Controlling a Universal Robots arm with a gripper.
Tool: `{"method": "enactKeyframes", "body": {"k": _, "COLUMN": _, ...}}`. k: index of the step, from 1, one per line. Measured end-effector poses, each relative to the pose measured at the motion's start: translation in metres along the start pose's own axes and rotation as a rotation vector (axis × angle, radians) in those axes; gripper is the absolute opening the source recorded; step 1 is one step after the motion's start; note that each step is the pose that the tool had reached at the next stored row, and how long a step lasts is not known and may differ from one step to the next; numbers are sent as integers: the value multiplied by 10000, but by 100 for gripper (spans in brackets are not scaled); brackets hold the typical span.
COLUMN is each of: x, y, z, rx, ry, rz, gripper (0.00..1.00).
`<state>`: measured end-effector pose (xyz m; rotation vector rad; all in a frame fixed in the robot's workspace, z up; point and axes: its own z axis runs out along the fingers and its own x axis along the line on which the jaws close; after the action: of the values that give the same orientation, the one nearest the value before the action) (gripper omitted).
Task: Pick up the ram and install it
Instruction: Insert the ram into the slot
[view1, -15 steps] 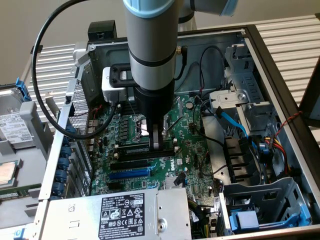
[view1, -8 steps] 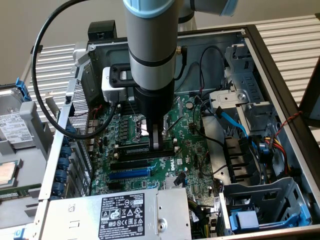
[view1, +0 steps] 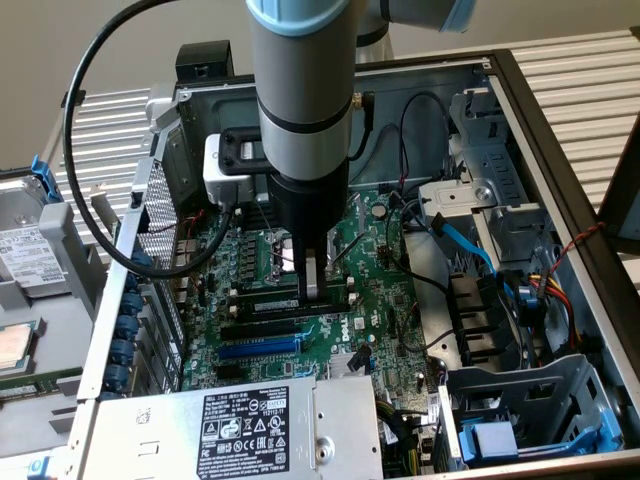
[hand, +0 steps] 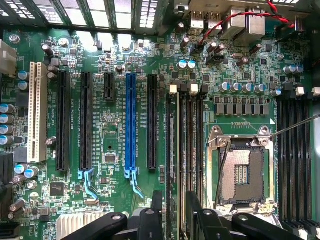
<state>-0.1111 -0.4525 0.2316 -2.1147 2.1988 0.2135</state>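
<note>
Where the memory slots run beside the empty CPU socket (hand: 242, 172), the ram (hand: 173, 165) stands on edge in the outermost slot, a long thin stick with a pale label strip, seen nearly edge-on. The gripper (hand: 173, 212) sits directly over its near end, dark fingers (hand: 156, 205) either side; whether they clamp it I cannot tell. Beyond lie the blue slot (hand: 131, 122) and the green motherboard (hand: 115, 125) inside the open computer case (view1: 560, 130).

The ram (hand: 174, 160) stands in a slot beside the processor socket (hand: 243, 172).
</note>
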Motion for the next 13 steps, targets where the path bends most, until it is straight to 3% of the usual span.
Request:
{"method": "enactKeyframes", "body": {"k": 9, "x": 0, "y": 0, "z": -3, "rx": 0, "ry": 0, "rz": 0, "gripper": 33}}
{"method": "enactKeyframes", "body": {"k": 13, "x": -11, "y": 3, "z": -72, "rx": -1, "ry": 0, "rz": 0, "gripper": 33}}
